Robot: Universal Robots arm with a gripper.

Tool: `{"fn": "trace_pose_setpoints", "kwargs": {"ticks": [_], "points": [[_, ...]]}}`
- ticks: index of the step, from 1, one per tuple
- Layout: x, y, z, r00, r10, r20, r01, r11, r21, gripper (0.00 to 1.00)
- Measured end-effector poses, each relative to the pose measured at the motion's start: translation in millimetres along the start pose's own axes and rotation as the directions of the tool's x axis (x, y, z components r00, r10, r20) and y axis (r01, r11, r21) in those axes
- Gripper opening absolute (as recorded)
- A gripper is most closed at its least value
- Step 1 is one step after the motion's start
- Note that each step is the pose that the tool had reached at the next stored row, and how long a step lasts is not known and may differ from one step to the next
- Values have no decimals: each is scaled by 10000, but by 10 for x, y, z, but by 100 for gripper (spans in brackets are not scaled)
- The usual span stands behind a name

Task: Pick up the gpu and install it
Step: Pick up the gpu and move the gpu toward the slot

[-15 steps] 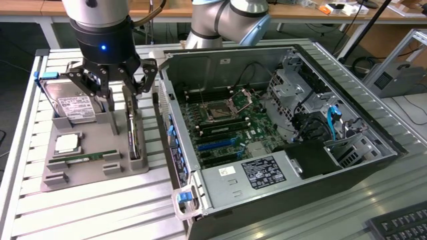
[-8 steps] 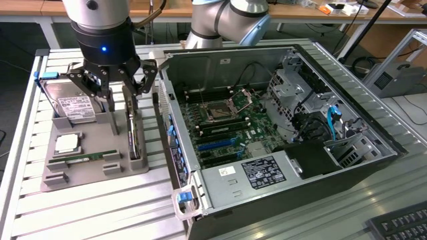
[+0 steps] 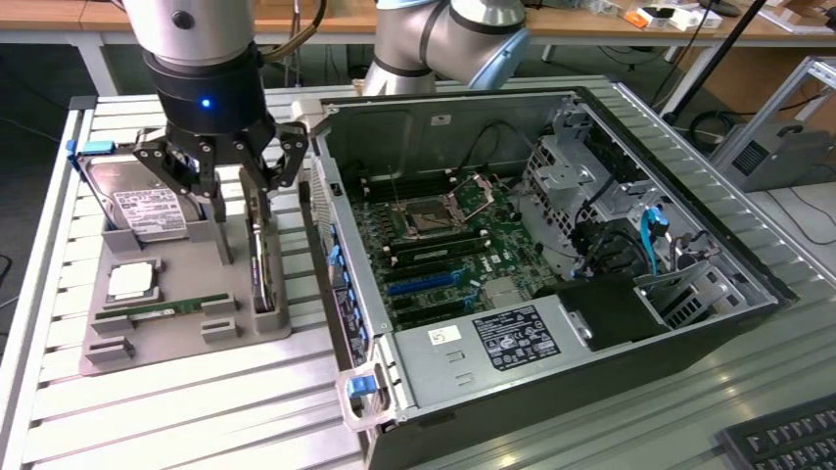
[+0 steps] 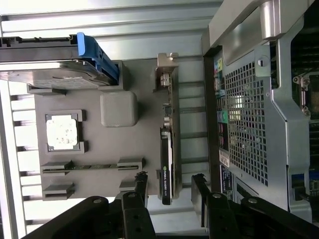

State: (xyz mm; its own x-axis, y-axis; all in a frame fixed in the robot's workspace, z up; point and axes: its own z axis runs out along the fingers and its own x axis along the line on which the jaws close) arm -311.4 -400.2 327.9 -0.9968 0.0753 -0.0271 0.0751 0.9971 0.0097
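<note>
**Exterior view.** Open computer case (image 3: 549, 294) on a slatted metal table (image 3: 196, 421), with motherboard (image 3: 438, 245) and CPU socket (image 3: 429, 217) exposed. Grey parts tray (image 3: 157, 348) just beside the case, toward the exterior view's left. Corner of a keyboard (image 3: 784, 436) at the lower edge. Gripper (image 3: 238, 230) low over the tray, near the side closest to the case.

**Wrist view.** Perforated rear panel (image 4: 244, 124) of the case with a strip of its interior at the right edge. Tray contents laid out plainly: hard drive (image 4: 50, 69) with blue handle (image 4: 94, 55), processor (image 4: 62, 132) in a square recess, RAM stick (image 4: 92, 167) in a narrow slot.

**Task object.** Gpu (image 3: 265, 269) standing on edge in the tray slot nearest the case, not yet lifted. Seen edge-on from the wrist, with silver bracket (image 4: 167, 64) at the end away from the gripper.

**Jaws.** Spread wide, holding nothing. Fingertips (image 4: 141, 181) straddling the near end of the gpu, with a clear gap on each side and no contact visible.
</note>
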Motion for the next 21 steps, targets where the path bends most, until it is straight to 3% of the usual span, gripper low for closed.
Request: {"fn": "trace_pose_setpoints", "kwargs": {"ticks": [21], "points": [[3,-1,89,10000,-1,1,1,10000,16,48]]}}
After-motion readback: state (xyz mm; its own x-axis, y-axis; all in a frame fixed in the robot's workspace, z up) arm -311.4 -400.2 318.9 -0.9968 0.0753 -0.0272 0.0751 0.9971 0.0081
